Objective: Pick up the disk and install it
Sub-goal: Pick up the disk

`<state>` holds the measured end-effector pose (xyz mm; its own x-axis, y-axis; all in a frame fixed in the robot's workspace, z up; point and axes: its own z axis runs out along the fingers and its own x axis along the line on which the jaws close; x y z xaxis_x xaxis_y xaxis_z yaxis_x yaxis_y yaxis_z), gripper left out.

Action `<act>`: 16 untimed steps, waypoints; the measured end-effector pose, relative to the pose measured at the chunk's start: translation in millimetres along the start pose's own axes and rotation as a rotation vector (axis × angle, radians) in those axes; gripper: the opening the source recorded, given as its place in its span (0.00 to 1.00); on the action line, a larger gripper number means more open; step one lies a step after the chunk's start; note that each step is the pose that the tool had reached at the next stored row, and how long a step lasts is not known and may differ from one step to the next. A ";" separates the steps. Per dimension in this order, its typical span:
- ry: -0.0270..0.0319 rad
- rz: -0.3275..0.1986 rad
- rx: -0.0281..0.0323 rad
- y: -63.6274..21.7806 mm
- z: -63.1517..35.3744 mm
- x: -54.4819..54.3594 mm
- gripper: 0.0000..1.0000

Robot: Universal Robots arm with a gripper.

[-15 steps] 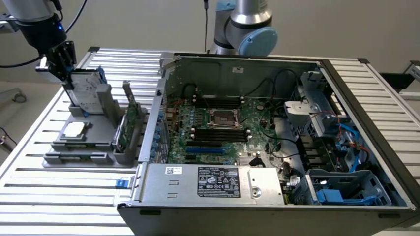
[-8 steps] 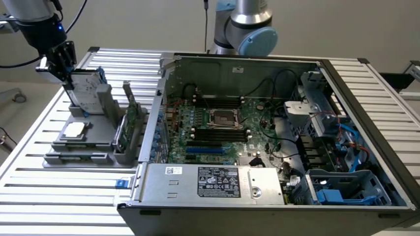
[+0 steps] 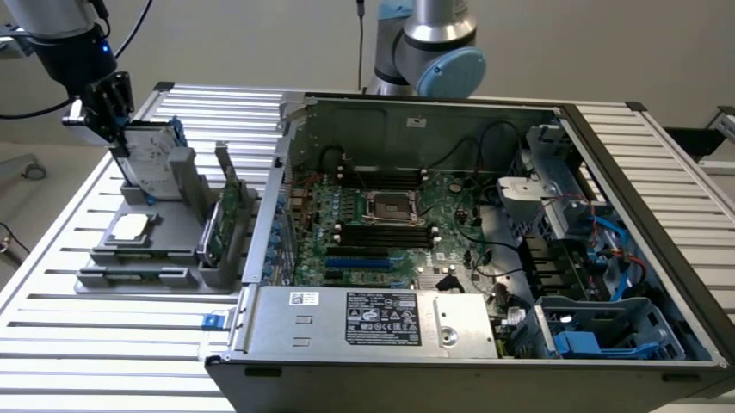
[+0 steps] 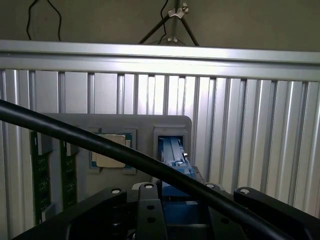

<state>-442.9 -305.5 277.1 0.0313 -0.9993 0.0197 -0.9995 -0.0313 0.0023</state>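
Observation:
The disk (image 3: pixel 151 153) stands on edge in a slot of the grey holder (image 3: pixel 138 277) at the exterior view's left; its white label and blue carrier edge show. My gripper (image 3: pixel 117 127) reaches down onto its upper corner, and the jaws are shut on the disk. In the wrist view, the blue-framed disk (image 4: pixel 172 152) runs from the black gripper (image 4: pixel 175 195) down into the holder's slot (image 4: pixel 145 122), with a finger close on each side.
A square silver processor chip (image 3: pixel 130 225) (image 4: pixel 111 150) and green circuit cards (image 3: pixel 219 219) (image 4: pixel 40 175) sit in the same holder. The open computer case (image 3: pixel 460 215) stands to the exterior view's right, with a blue drive bay (image 3: pixel 608 331) at its near corner. A black cable (image 4: pixel 100 145) crosses the wrist view.

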 end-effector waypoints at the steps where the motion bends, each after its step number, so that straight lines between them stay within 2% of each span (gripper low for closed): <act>1: 0.0000 0.000 0.0000 0.0 0.0 0.0 0.33; 10: 0.0000 0.000 0.0001 0.0 -0.9 0.1 0.33; 13: -0.0001 0.000 0.0001 0.0 -7.3 0.2 0.33; 16: -0.0001 0.000 0.0002 0.0 -18.9 0.4 0.33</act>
<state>-442.8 -305.5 296.0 0.0313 -0.9993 0.0196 -0.9995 -0.0313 0.0022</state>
